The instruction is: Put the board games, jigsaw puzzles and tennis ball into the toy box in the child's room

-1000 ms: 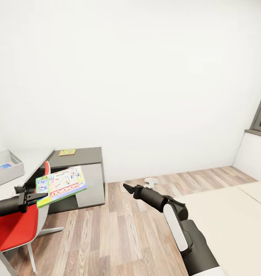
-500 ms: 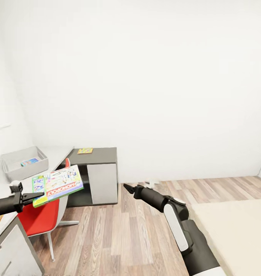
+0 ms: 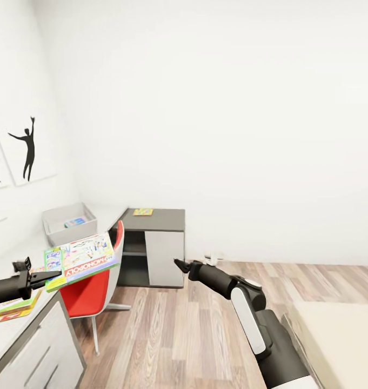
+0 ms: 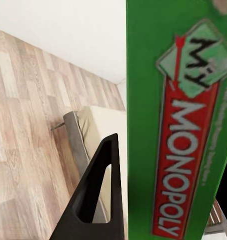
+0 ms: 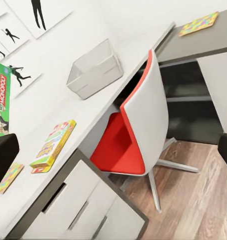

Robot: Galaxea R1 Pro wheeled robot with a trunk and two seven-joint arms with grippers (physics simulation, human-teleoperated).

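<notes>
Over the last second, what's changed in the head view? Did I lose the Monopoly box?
No. The camera swung left, so the toy box, table, chair and cabinet slid right in view, and wall pictures appeared; the window and most of the bed left view. The left gripper still holds the Monopoly box. The right gripper stays out front, empty.

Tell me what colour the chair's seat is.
Red, with a white-grey outer shell; the chair shows best in the right wrist view.

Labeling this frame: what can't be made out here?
- Toy box contents: head view, near wall hides most; one blue item shows.
- Tennis ball: too small to pick out.
- Right claw: head view, too small to tell open or shut.
- Monopoly box: left wrist view, cut off by edges.
</notes>
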